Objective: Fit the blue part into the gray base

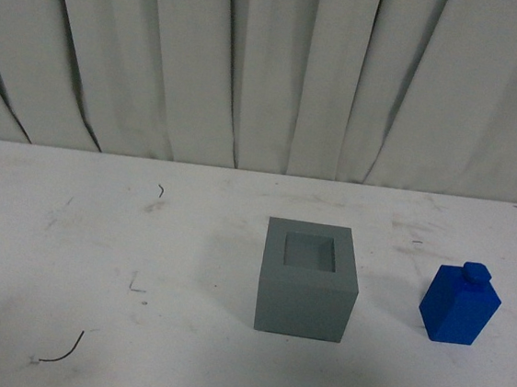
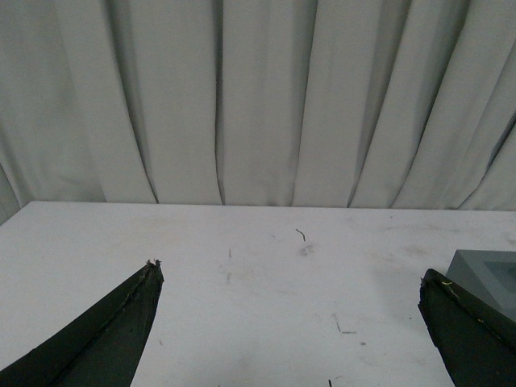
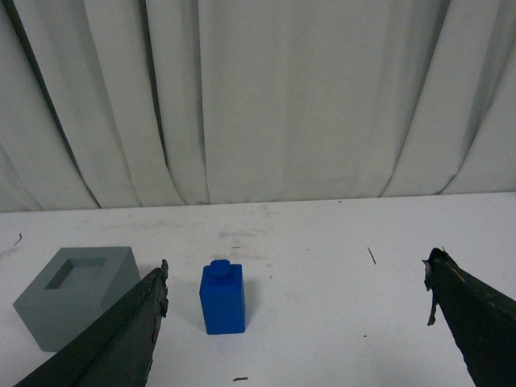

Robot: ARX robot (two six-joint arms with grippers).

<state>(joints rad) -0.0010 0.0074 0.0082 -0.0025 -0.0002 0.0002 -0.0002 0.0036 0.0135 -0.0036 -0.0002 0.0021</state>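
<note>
Gray base (image 1: 308, 287) sat just right of center in your front view, its square recess facing up. Your blue part (image 1: 459, 307) stood upright at the lower right, stud on top, apart from the base on the white table (image 1: 97, 232). Your left gripper (image 2: 290, 274) and right gripper (image 3: 297, 266) each had their fingers spread wide apart above the table.
</note>
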